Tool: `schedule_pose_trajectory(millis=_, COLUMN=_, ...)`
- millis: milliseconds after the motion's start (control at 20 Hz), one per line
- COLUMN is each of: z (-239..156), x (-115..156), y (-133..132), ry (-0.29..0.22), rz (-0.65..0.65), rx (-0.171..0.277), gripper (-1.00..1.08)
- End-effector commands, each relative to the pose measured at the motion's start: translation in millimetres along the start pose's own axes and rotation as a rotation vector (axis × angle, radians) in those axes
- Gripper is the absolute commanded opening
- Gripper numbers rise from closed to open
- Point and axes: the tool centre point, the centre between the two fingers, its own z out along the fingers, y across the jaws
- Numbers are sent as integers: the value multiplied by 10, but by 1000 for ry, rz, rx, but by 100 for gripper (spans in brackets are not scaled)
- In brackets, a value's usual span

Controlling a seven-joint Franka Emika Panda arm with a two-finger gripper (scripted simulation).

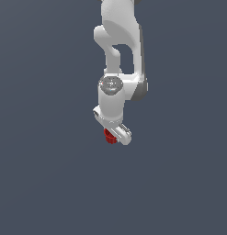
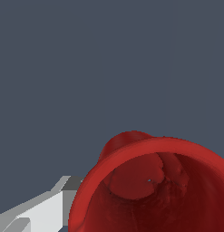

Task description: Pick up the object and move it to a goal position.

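Note:
The object [image 1: 109, 136] is a small dark-red cup with a thicker rim. It sits between the fingers of my white gripper [image 1: 116, 137], which hangs from the arm in the middle of the exterior view. In the wrist view the cup [image 2: 131, 186] is very close and fills the lower part, its hollow mouth facing the camera. One grey-white finger [image 2: 41, 210] presses against its outer wall. The other finger is hidden behind the cup. The gripper is shut on the cup.
A plain dark blue-grey surface [image 1: 46, 183] lies all around. The white arm links [image 1: 118, 41] rise above the gripper.

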Motion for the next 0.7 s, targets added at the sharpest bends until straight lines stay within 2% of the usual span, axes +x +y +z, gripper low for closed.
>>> schedule_pose_trajectory(millis=0, z=-224, x=176, y=170, ry=2, rz=1, rx=2, gripper=-100)
schedule_pose_trajectory(millis=650, z=-1325, x=1074, y=1023, ry=1, rz=2, rx=2, gripper=-100)
